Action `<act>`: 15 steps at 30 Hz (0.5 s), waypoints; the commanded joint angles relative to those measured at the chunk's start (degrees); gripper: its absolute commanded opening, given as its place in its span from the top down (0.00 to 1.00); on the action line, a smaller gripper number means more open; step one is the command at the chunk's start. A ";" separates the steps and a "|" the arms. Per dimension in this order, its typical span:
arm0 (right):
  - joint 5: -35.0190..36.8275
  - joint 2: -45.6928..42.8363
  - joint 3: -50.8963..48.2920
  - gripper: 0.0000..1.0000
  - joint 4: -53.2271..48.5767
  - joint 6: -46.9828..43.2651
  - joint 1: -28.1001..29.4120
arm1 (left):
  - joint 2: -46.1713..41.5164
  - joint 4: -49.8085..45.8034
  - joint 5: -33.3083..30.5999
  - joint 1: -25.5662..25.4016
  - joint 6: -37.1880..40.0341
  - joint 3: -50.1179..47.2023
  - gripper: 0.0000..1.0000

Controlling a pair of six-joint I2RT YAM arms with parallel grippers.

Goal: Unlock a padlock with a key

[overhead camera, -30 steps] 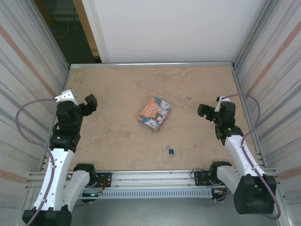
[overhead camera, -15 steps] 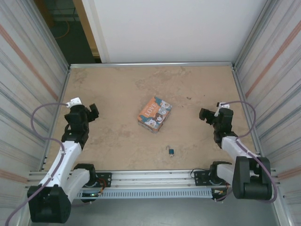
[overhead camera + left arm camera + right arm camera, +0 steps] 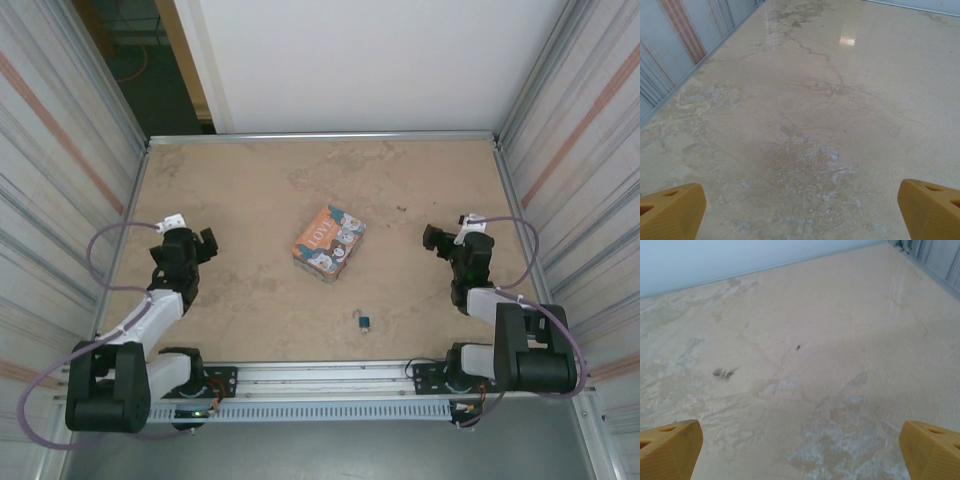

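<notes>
Mottled beige table point(image 3: 250, 190), walled by ribbed metal panels point(image 3: 60, 150), is seen from above with the padlock point(image 3: 365, 321) lying close to its near edge, roughly midway between the two arm bases. A picture box point(image 3: 329, 243) is set at the centre, farther in and apart from the padlock. The right claw point(image 3: 431, 238) is judged the nearer, since the padlock lies to its left and back toward the bases. The left claw point(image 3: 204, 243) is well apart from it across the table. Both claws are spread fully wide and nothing is held in either. The padlock's long axis cannot be told, as it is too small, and no key can be made out beyond a silvery fleck on it. The padlock's place is given by the overhead view. The wrist views add the left claw's yellow fingertips point(image 3: 670, 210) and the right claw's fingertips point(image 3: 667, 447), set far apart with table surface between them.
</notes>
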 commanded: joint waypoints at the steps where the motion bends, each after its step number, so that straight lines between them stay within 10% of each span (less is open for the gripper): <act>1: -1.48 3.02 -0.18 0.01 6.99 -3.49 -1.28 | 2.78 9.10 0.48 0.24 3.84 -1.27 0.01; 15: -6.68 14.06 2.90 0.01 11.55 -1.29 -3.95 | 13.64 30.74 14.07 1.40 12.43 -3.80 0.01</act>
